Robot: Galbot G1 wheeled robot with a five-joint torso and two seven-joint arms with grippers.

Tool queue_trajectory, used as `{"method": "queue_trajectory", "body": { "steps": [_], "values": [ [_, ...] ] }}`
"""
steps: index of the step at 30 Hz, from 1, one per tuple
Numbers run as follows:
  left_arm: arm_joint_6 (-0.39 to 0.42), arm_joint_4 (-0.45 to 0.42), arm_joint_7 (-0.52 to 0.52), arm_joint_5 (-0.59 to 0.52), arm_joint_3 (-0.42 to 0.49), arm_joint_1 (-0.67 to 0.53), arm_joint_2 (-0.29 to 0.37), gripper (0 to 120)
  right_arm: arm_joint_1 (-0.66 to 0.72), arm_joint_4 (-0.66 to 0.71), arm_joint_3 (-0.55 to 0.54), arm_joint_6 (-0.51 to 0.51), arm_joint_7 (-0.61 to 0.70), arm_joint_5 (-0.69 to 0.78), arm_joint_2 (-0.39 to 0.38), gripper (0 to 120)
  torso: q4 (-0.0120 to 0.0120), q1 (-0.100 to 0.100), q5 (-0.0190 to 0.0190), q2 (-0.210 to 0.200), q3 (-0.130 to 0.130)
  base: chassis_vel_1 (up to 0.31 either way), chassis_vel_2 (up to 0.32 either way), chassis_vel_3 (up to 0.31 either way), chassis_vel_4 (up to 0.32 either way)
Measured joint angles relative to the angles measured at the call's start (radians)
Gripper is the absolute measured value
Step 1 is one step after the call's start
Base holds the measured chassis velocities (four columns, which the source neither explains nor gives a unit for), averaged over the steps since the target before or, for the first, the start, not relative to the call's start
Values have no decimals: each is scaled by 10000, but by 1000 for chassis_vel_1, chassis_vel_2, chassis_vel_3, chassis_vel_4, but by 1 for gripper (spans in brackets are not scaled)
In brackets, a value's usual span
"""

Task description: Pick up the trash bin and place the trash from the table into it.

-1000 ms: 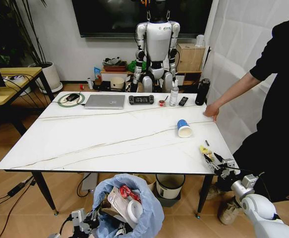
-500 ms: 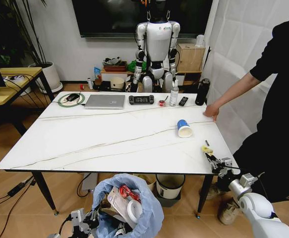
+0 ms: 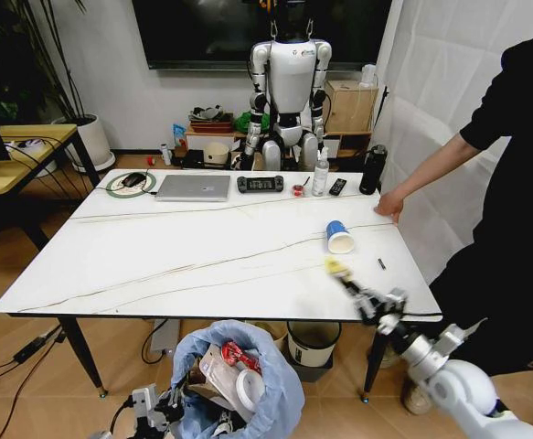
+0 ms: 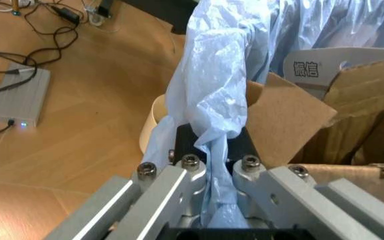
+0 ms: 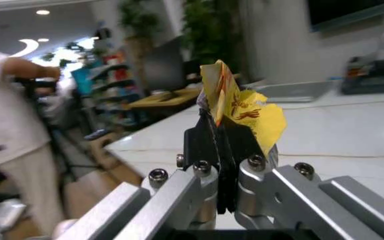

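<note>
Wrapper (image 5: 242, 112) in right pincer (image 5: 224, 145), table-edge (image 3: 248, 316).

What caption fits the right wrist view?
Right gripper shut on a yellow wrapper, lifted above the table.

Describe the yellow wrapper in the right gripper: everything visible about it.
The yellow wrapper is a small crumpled piece of thin, foil-like packaging, bright yellow with red-brown printing. It stands upright, pinched at its lower edge between the shut fingers of the right gripper, its creased top flaring above them. In the head view the wrapper is lifted just above the table near its right front edge, short of the blue paper cup. Apart from the gripper, nothing appears to touch it.
</note>
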Motion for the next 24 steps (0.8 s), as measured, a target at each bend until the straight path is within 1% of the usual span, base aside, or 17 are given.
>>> {"method": "queue_trajectory", "body": {
  "steps": [1, 2, 3, 4, 7, 8, 10, 11, 17, 18, 21, 24],
  "values": [
    [1, -4, 0, 4, 0, 5, 0, 0, 100, 69, -189, -23, -66, 57, -84, 0, 1, 0, -1, 0, 0, 0, 0, 0, 0],
    [17, -26, -8, 16, -13, 19, -7, 0, 727, 200, -1163, -47, -309, 284, -460, 0, 0, 0, -1, 0, 0, 0, 0, 0, 0],
    [26, -43, -22, 17, -18, 23, -5, 0, 1149, 213, -1688, -34, -432, 367, -623, 0, 2, 0, 1, 0, 0, 0, 0, 0, 0],
    [26, -43, -22, 17, -18, 23, -5, 0, 1149, 213, -1688, -34, -432, 367, -623, 0, 2, 0, 1, 0, 0, 0, 0, 0, 0],
    [70, -98, -89, 18, -56, 54, 61, 0, 2215, 162, -2998, 43, -747, 520, -905, 0, 4, 1, 2, -1, 2, 0, 0, 0, 0],
    [84, -108, -109, 18, -81, 69, 103, 0, 2612, 75, -3499, 111, -836, 540, -929, 0, 4, 1, -2, -1, 2, 0, 0, 0, 0],
    [102, -110, -124, 18, -110, 87, 156, 0, 3124, -132, -4206, 220, -1003, 541, -883, 0, 2, 1, 0, -1, 2, 0, 0, 0, 0],
    [102, -110, -124, 18, -110, 87, 156, 0, 3124, -132, -4206, 220, -1003, 541, -883, 0, 2, 1, 0, -1, 2, 0, 0, 0, 0],
    [132, -110, -150, 77, -69, 54, 53, 0, 4592, -672, -5892, 209, -1256, 374, -241, 0, 3, 1, 0, -1, 2, 0, 0, 0, 0],
    [132, -110, -150, 77, -69, 54, 53, 0, 4592, -672, -5892, 209, -1256, 374, -241, 0, 3, 1, 0, -1, 2, 0, 0, 0, 0],
    [137, -115, -158, 98, -59, 37, 6, 0, 5182, -964, -6415, 150, -1256, 275, -31, 0, 3, 1, -1, -1, 2, 0, 0, 0, 0],
    [140, -157, -162, 112, -82, 24, -11, 0, 5395, -1531, -6702, 249, -1282, -106, 104, 0, 3, 1, 0, -1, 2, 0, 0, 0, 0]
  ]
}}
